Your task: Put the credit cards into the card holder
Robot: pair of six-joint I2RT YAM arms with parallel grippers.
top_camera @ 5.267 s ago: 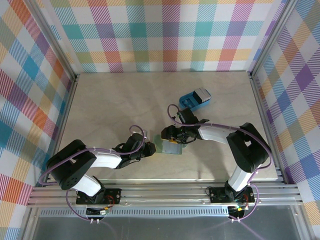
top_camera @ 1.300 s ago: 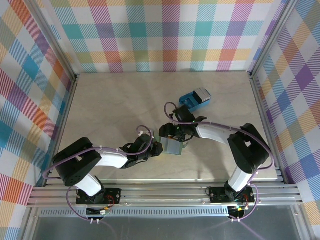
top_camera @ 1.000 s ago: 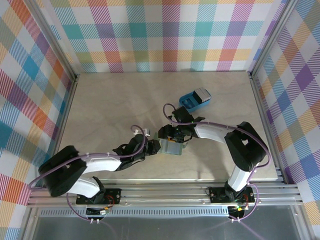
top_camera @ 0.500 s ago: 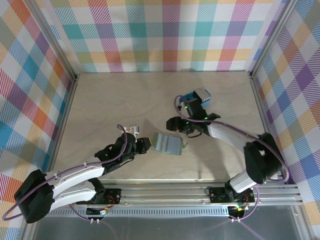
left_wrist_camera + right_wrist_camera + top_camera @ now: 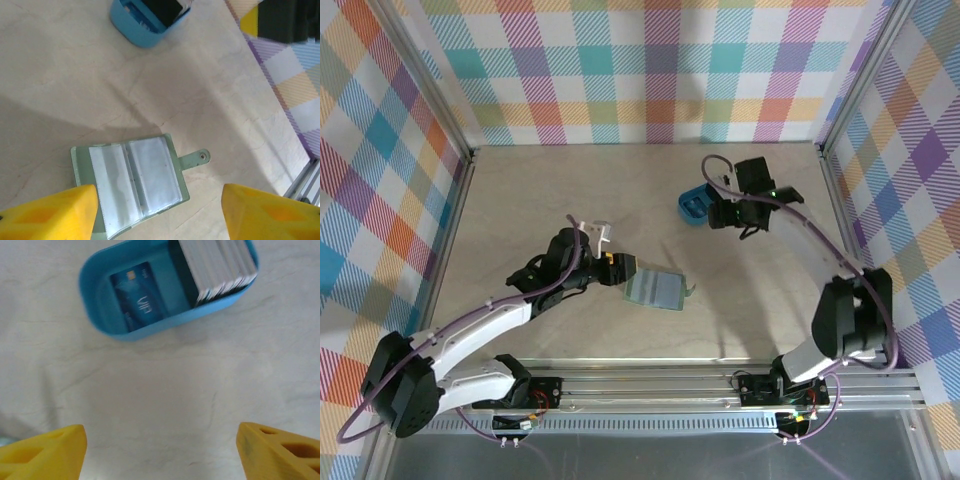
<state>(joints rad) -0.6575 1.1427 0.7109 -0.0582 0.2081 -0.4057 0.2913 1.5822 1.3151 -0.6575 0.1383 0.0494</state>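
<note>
Hovering both arms over the bench, so here's a quick status. My left pincer [image 5: 159, 216] has its jaws spread wide with nothing between them, and its yellow fingertips [image 5: 50, 215] poke in at the bottom corners of the left wrist view. The card holder [image 5: 131, 187] lies flat on the bench [image 5: 60, 90] right under it, opened like a book. Its two clear sleeves [image 5: 152, 175] face up and its little snap tab [image 5: 195, 159] sticks out to one side. The sleeves look pale grey-white, and I honestly can't tell if a card sits in them. In that view the holder's near edge runs down between my two fingertips, and neither one touches it. From the top camera, the left pincer [image 5: 616, 269] is just beside the left edge of the card holder [image 5: 655, 288].

My right pincer [image 5: 160, 450] is wide open too and carrying nothing. It hangs over bare bench just short of the blue tray [image 5: 100, 315]. The credit cards [image 5: 220, 265] stand on edge as a stack at one end of that tray, with a single blue card [image 5: 137, 295] lying flat on the tray floor at the other end. From above, the right pincer [image 5: 722, 214] is right next to the blue tray [image 5: 692, 207], well apart from the card holder
</note>
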